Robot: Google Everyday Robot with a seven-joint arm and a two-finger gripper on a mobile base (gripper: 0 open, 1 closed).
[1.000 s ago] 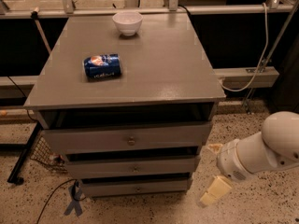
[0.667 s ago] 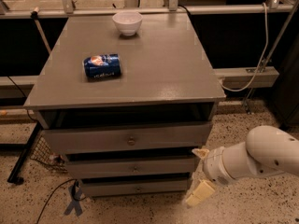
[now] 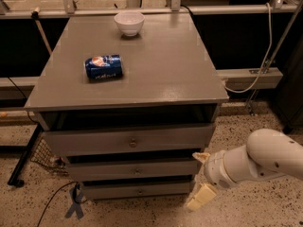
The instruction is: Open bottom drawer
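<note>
Drawers stack three high under the grey tabletop (image 3: 165,65), and the bottom drawer (image 3: 118,191) is the lowest of them, at 6 o'clock in the camera view, just above the speckled floor. Its flat front sits flush and shut, with a small round knob (image 3: 139,191) at its middle. The middle drawer (image 3: 109,170) and the top drawer (image 3: 94,142) look closed too, so nothing inside any of the three can be seen.

The gripper (image 3: 201,176) sits at about 4 o'clock from the cabinet, at its right front corner. Its two pale fingers (image 3: 200,197) are spread apart and hold nothing. One reaches up near the middle drawer's right end, and the other hangs low beside the bottom drawer's right end. That low, sideways stance fits an approach to the lowest front. The knob lies well off toward 9 o'clock from the gripper, so the gripper probably has to travel that way before it can close on the knob.

On the tabletop, a blue can (image 3: 104,66) lies on its side at 10 o'clock. A white bowl (image 3: 129,21) stands upright at 12 o'clock near the back edge, and nothing shows inside it. Both are well away from the arm's work and play no part in the pull.
</note>
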